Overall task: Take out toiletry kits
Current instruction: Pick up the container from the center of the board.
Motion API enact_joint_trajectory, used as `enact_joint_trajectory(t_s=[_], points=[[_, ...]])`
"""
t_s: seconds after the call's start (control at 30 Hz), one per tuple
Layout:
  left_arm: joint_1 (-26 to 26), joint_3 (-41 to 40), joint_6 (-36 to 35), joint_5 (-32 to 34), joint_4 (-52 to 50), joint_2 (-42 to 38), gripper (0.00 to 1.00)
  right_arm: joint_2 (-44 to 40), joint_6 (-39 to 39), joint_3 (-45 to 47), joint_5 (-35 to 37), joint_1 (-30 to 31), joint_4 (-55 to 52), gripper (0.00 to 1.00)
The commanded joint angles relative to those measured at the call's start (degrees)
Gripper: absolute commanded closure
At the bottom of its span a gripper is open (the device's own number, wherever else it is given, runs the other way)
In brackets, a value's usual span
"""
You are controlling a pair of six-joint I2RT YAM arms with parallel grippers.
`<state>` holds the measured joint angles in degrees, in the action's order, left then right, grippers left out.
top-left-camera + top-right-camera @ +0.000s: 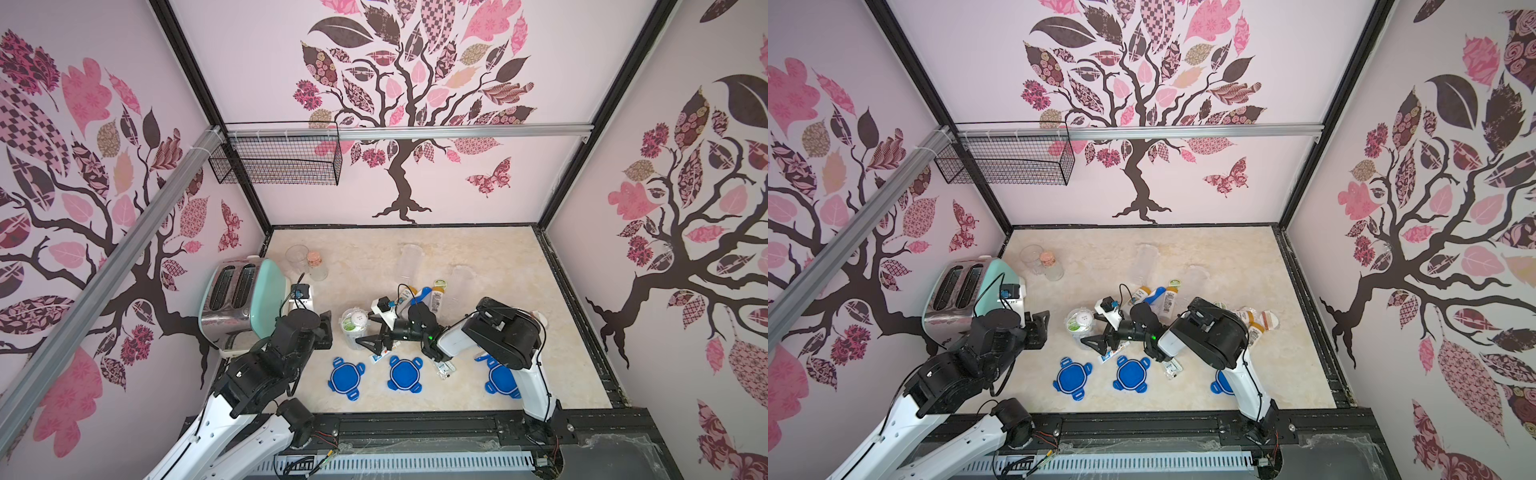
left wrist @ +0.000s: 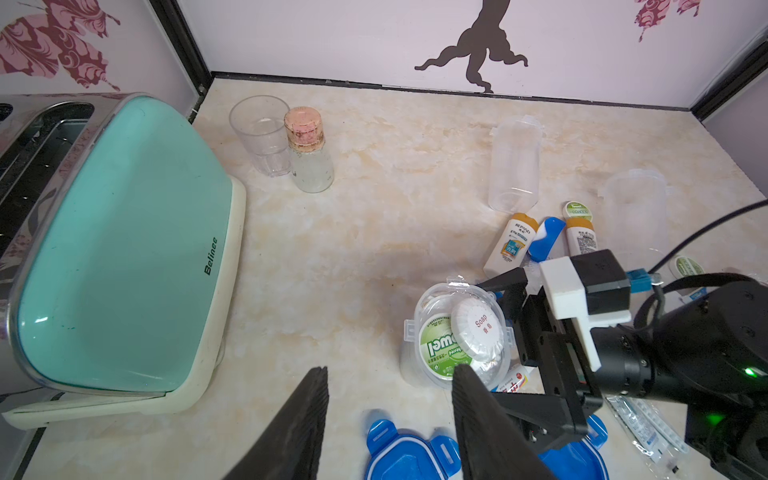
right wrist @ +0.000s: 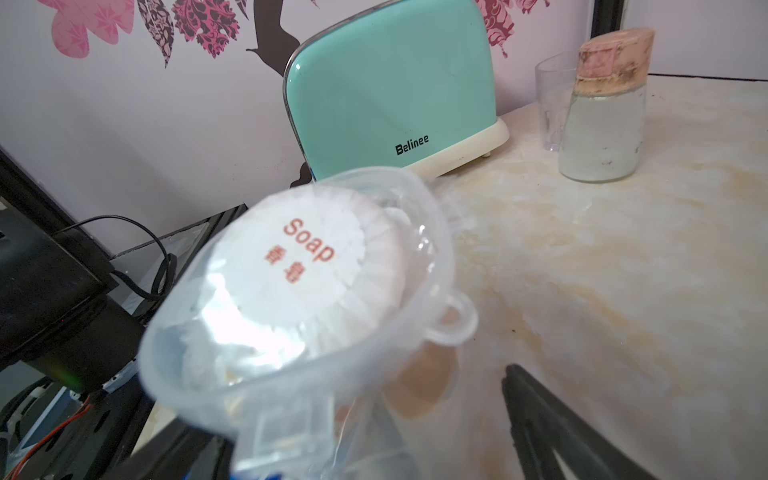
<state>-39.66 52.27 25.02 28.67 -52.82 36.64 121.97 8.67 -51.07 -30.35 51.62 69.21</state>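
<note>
A clear canister (image 1: 355,328) stands upright without a lid, holding a white soap puck (image 2: 478,326) and a green towel tub (image 2: 438,347) from the toiletry kits. My right gripper (image 1: 365,329) is open, its jaws straddling the canister's side; one finger (image 3: 536,415) stands off the wall. My left gripper (image 2: 390,368) is open and empty, just left of the canister. Loose kit items lie behind: yellow-capped white bottles (image 2: 509,245), a blue toothbrush case (image 2: 548,237), a toothpaste tube (image 1: 380,357) and a clear-wrapped packet (image 2: 648,428).
Two empty clear canisters (image 1: 409,259) (image 1: 461,282) lie further back. Three blue clip lids (image 1: 347,374) (image 1: 405,372) (image 1: 500,376) sit near the front edge. A mint toaster (image 1: 241,295), a glass cup (image 1: 297,257) and a cork-stoppered jar (image 1: 316,266) occupy the left. More kit items (image 1: 1254,320) lie beside my right arm.
</note>
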Motion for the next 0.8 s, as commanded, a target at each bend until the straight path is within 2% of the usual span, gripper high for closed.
enact_joint_trajectory(t_s=[0.0, 0.57, 0.77], points=[[0.3, -0.4, -0.2, -0.6, 0.5, 0.2, 0.48, 1.1, -2.0, -2.9, -1.5, 0.6, -2.8, 0.03], [0.4, -0.5, -0.2, -0.8, 0.5, 0.6, 0.47, 6.5, -4.0, -8.9, 0.3, 1.6, -5.0, 0.14], [0.5, -0.5, -0.2, -1.2, 0.6, 0.6, 0.47, 5.7, -2.6, -9.2, 0.3, 1.8, -5.8, 0.21]])
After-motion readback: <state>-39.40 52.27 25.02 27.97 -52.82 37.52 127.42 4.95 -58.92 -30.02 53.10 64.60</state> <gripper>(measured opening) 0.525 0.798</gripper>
